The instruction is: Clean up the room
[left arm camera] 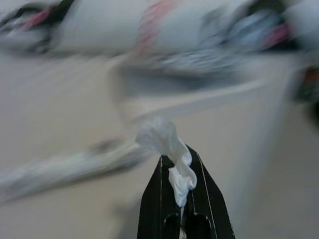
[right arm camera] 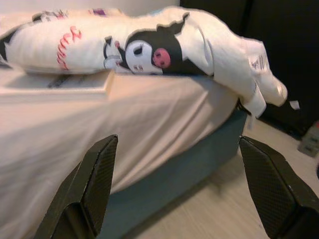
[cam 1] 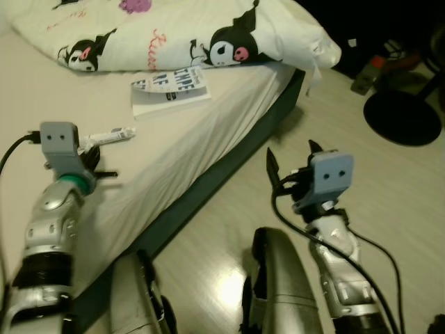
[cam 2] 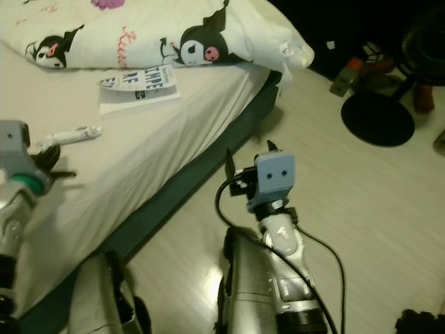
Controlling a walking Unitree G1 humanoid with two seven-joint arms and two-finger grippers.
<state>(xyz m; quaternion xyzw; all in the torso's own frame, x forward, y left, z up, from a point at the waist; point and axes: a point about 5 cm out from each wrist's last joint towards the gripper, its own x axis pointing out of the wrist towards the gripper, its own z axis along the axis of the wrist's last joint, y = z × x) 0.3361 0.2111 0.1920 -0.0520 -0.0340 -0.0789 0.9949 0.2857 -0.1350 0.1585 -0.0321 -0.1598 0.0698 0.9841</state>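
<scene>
One scrap of white tissue (left arm camera: 169,149) pinched in the closed left pincer (left arm camera: 185,196), over the bed (cam 1: 174,146); white tube (cam 1: 111,136) just beyond, long axis left to right; book (cam 1: 169,90) farther; right pincer (right arm camera: 179,184) spread wide over the floor (cam 1: 361,181), open room rightward.

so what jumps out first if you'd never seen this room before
The big cartoon-print pillow at the head of the bed, with a book lying just in front of it. Then the left pincer, over the bed, shut on a crumpled white tissue, while the right pincer hangs open over the floor beside the bed.
</scene>
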